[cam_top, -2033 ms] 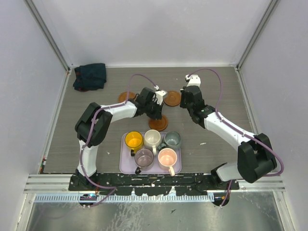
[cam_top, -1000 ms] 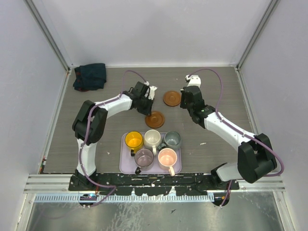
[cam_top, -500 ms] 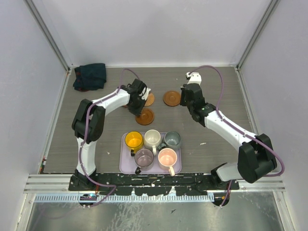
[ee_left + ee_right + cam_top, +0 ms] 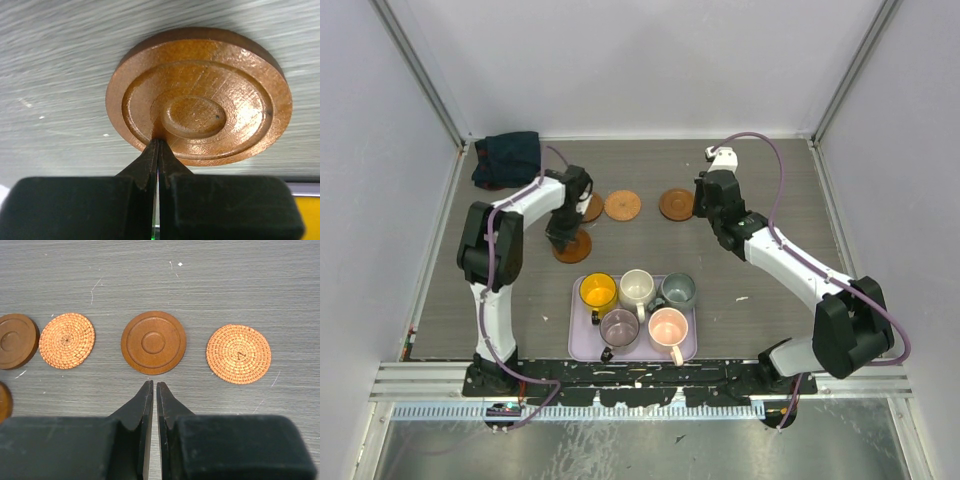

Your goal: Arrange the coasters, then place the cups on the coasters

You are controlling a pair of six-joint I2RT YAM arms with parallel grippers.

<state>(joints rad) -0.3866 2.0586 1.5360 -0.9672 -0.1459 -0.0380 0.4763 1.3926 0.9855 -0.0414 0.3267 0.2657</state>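
The left tool (image 4: 158, 142), tips together, touched 1 coaster (image 4: 200, 95) just beyond the tray (image 4: 576, 338); the right tool (image 4: 152, 387) hung almost together, empty.

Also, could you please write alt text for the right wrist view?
The nearly closed, empty right gripper points at a ringed brown wooden coaster on the grey table. A woven orange coaster lies left of it, another woven one right.

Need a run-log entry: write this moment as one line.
left gripper shut, tips on coaster | right gripper nearly shut, empty | cups on tray
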